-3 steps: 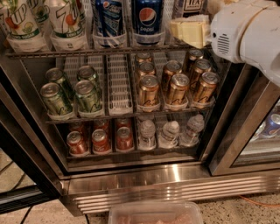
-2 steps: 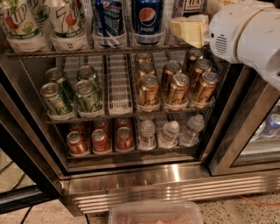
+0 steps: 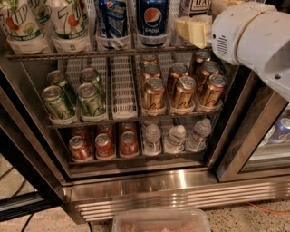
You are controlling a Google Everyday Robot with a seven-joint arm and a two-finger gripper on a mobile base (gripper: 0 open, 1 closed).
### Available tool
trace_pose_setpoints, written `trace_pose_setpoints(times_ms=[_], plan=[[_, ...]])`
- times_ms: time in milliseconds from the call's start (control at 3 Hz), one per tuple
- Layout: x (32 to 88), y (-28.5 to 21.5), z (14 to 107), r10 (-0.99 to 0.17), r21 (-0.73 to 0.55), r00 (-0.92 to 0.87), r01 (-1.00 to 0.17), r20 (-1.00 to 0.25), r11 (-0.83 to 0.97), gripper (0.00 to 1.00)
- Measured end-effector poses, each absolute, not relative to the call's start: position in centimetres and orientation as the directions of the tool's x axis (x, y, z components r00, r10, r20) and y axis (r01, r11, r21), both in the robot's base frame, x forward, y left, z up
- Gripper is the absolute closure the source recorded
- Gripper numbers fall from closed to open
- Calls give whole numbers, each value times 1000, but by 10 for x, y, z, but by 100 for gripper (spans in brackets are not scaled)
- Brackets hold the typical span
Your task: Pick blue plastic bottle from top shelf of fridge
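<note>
The blue plastic bottle (image 3: pixel 190 6) stands at the right end of the top shelf (image 3: pixel 90 54) of the fridge (image 3: pixel 172 190). Only its lower part with the dark "TEA" lettering shows at the frame's top edge. My gripper (image 3: pixel 194 31), cream-coloured at the end of the white arm (image 3: pixel 253 41), is right in front of the bottle's base and hides it. Dark blue Pepsi bottles (image 3: pixel 153 20) stand to its left, and 7UP bottles (image 3: pixel 68 22) further left.
The middle rack holds green cans (image 3: pixel 56 102) and gold cans (image 3: pixel 183 90). The lowest rack holds red cans (image 3: pixel 103 145) and small water bottles (image 3: pixel 174 138). The open door's frame (image 3: pixel 22 154) is at the left, a second cooler (image 3: pixel 272 136) at the right, and a clear plastic container (image 3: pixel 161 221) on the floor.
</note>
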State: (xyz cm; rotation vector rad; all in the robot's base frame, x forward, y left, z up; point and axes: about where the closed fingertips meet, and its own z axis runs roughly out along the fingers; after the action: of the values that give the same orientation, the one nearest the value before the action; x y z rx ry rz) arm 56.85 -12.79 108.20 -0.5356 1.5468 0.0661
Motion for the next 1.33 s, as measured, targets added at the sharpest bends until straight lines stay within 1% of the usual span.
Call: trace_pose_setpoints(times_ms=[667, 1000, 1333], plan=[[579, -138, 1083, -292, -294, 56, -327, -955, 898, 43], [604, -136, 1084, -303, -313, 78, -300, -950, 901, 40], [611, -136, 1083, -304, -314, 80, -296, -949, 902, 40]])
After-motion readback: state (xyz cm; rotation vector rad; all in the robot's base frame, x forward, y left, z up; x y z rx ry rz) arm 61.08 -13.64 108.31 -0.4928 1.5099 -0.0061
